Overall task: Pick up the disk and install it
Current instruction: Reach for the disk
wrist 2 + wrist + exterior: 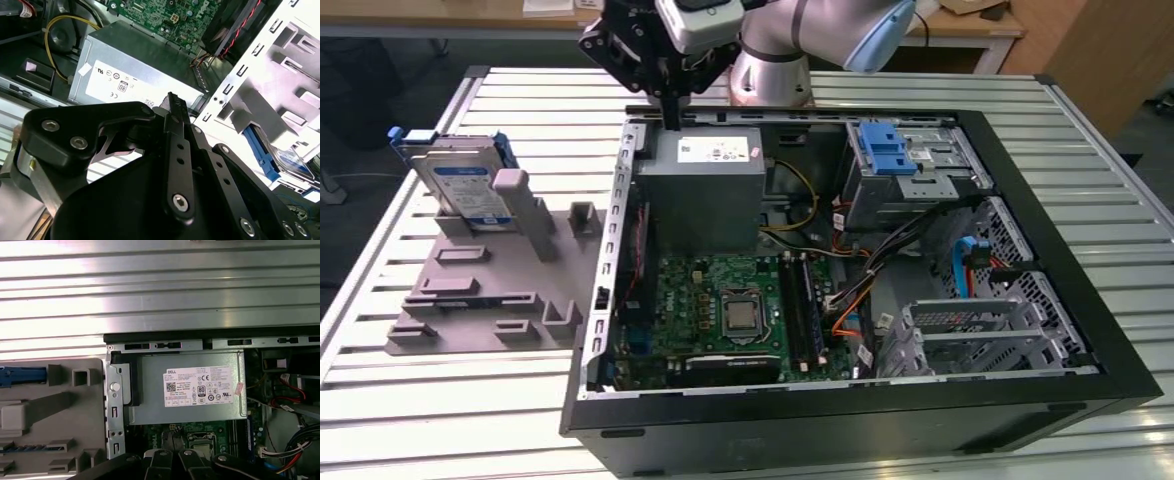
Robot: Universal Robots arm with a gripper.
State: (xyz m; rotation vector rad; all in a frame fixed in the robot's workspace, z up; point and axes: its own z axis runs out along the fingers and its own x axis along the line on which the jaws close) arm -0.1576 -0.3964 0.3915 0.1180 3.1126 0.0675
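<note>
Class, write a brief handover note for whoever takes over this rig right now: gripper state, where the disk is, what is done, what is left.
Gripper: shut, holding nothing, above the edge of the open computer case, by the power supply.
Disk: standing on edge in the grey holder, outside the case on the exterior view's left.
Done: nothing visible yet.
Left: disk not picked up, not installed.
</note>
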